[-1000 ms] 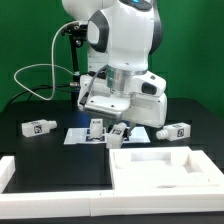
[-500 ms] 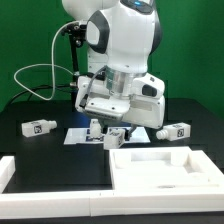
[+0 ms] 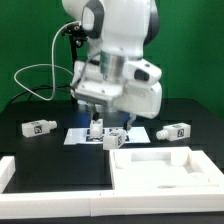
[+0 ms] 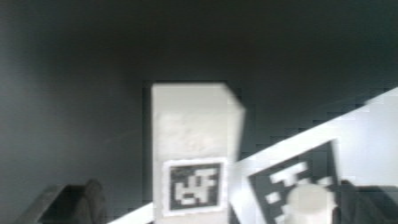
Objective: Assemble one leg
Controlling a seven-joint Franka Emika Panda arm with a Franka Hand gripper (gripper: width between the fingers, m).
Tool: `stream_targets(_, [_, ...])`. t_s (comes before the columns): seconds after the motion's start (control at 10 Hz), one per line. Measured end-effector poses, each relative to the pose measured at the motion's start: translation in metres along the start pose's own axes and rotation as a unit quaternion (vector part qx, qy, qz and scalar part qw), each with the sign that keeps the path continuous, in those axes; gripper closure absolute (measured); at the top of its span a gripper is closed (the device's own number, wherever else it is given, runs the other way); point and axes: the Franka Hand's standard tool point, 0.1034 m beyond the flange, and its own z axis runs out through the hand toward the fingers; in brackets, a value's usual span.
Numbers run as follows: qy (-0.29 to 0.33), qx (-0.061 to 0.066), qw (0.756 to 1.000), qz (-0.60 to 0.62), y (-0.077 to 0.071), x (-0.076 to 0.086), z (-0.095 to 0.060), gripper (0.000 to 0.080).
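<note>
Four legs show in the exterior view. One leg (image 3: 97, 128) lies flat on the marker board (image 3: 75, 135) near picture centre. A second leg (image 3: 117, 137) lies just beside it at four o'clock, near the rim of the panel (image 3: 150, 152), and is judged to be the task's piece, since the gripper hangs over it. On the black table (image 3: 50, 165), a third leg (image 3: 40, 127) lies well apart at nine o'clock and a fourth leg (image 3: 178, 131) at three o'clock.

In the wrist view the second leg is centred, with one finger (image 4: 80, 200) clear of it. The jaws are spread and hold nothing.

Judgement: the gripper is centred this way so that a straight descent brackets the leg — lying flat, it suits a top grasp.
</note>
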Motion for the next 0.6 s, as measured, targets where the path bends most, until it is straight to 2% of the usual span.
stream_targets(0.1, [-0.002, 0.000, 0.996, 0.091, 0.004, -0.003, -0.001, 0.0151])
stream_targets(0.3, [-0.016, 0.001, 0.970, 0.241, 0.018, -0.015, -0.007, 0.0150])
stream_targets(0.6, [-0.021, 0.003, 0.906, 0.424, 0.029, -0.020, -0.014, 0.0150])
